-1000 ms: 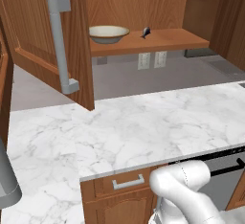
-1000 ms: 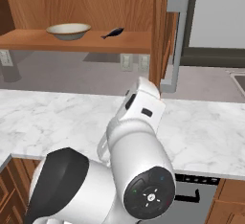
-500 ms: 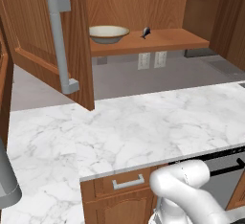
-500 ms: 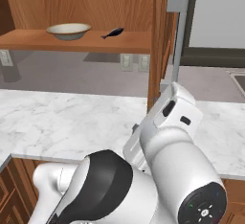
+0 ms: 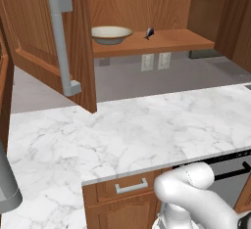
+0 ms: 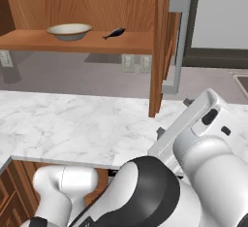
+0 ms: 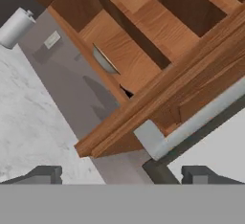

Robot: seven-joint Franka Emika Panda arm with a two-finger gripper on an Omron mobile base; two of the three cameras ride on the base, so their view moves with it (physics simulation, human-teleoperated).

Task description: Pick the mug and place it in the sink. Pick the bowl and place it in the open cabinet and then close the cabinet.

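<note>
On the cabinet [image 5: 147, 8] shelf sits the bowl [image 5: 112, 34], upright, cream inside, pale grey outside; same bowl shows in right base view [image 6: 69, 30] toward the shelf's left part. Small dark item [image 5: 149, 32] lies just beside the bowl on the same shelf, apart from it. Both cabinet doors are swung open: left door [image 5: 54, 42] w/ grey bar handle [image 5: 62, 47], right door [image 6: 162, 46] w/ grey bar handle [image 6: 175, 46]. Marble counter [image 5: 147, 130] runs below; wall outlets [image 5: 155, 61] under the shelf.

Gripper [image 7: 122, 174]: fingertips [image 7: 43, 174] stand wide apart, nothing between them, i.e. open. Hand view looks up at the right door's lower edge and its bar handle [image 7: 191, 122], near the fingertips but not touching. Bowl appears edge-on [image 7: 106, 59] on the shelf. Grey cylinder [image 7: 16, 26] at upper left of hand view.
</note>
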